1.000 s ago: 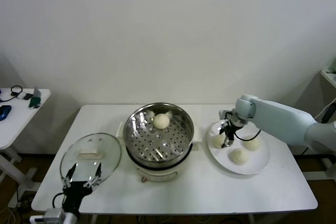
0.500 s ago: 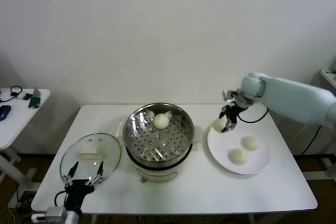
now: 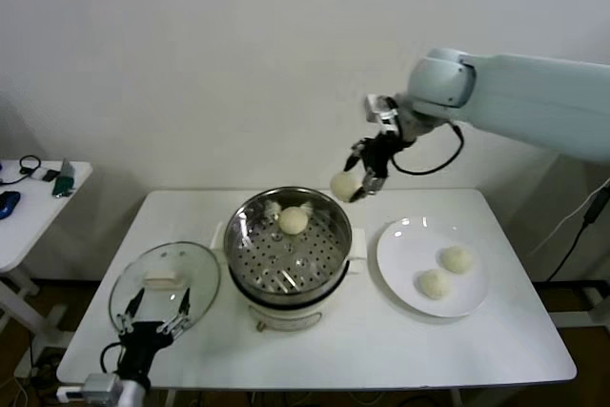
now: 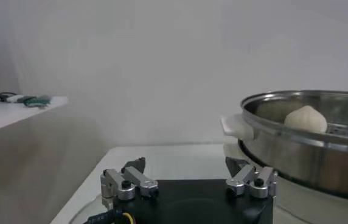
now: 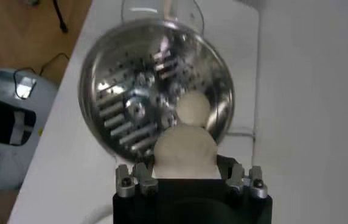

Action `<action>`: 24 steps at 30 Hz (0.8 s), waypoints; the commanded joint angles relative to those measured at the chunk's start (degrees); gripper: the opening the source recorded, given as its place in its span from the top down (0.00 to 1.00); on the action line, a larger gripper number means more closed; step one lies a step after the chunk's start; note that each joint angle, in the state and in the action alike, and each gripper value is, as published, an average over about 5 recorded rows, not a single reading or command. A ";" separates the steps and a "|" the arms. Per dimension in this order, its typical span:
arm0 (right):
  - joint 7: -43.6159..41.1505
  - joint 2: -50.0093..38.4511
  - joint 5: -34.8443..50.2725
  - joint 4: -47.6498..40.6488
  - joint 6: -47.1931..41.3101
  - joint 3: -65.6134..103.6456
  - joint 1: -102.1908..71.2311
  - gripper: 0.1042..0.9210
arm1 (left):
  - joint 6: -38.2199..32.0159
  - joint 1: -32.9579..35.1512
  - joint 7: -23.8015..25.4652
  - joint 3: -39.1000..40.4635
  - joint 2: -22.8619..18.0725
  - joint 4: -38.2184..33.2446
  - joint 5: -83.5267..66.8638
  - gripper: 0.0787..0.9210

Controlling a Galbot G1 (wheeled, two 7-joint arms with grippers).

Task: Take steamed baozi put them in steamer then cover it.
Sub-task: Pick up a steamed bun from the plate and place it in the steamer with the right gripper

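Nearby, plate (image 3: 408,274) beside steamer (image 3: 250,235)

Plain white wall (image 3: 238,54) behind a white table (image 3: 381,340); small side table (image 3: 29,216) left.

A: What does my robot's right arm (image 3: 534,92) look like?
B: I see a smooth pale blue-white shell with a rounded joint and a looping black cable.
A: And the grippers?
B: Black bodies, silver finger mounts with dark screws.
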 commanded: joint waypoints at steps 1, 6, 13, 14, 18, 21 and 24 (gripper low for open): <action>6.95 14.63 1.64 0.92 -5.02 1.37 -4.68 0.29 | 0.17 0.14 0.03 0.04 -0.16 -0.56 0.20 0.12; 8.25 21.10 -1.35 -6.38 -5.56 1.30 -9.96 0.29 | 0.20 0.48 0.03 -0.50 -0.05 -0.98 0.15 0.12; 8.93 26.83 -4.38 -14.27 -5.54 0.98 -15.33 0.29 | 0.01 0.77 -0.02 -1.17 0.00 -0.96 -0.20 0.12; 9.18 27.33 -4.74 -15.12 -5.63 0.94 -16.09 0.29 | -0.04 0.79 -0.03 -1.20 -0.02 -0.91 -0.19 0.12; 10.05 28.63 -5.86 -17.35 -6.03 0.71 -18.36 0.29 | -0.18 0.80 -0.07 -1.24 -0.07 -0.75 -0.18 0.12; 10.20 28.93 -6.97 -17.96 -6.03 0.36 -19.13 0.29 | -0.22 0.80 -0.07 -1.28 -0.10 -0.70 -0.18 0.12; 10.38 28.85 -7.52 -18.01 -6.10 0.04 -19.53 0.29 | -0.30 0.84 -0.07 -1.34 -0.17 -0.66 -0.15 0.12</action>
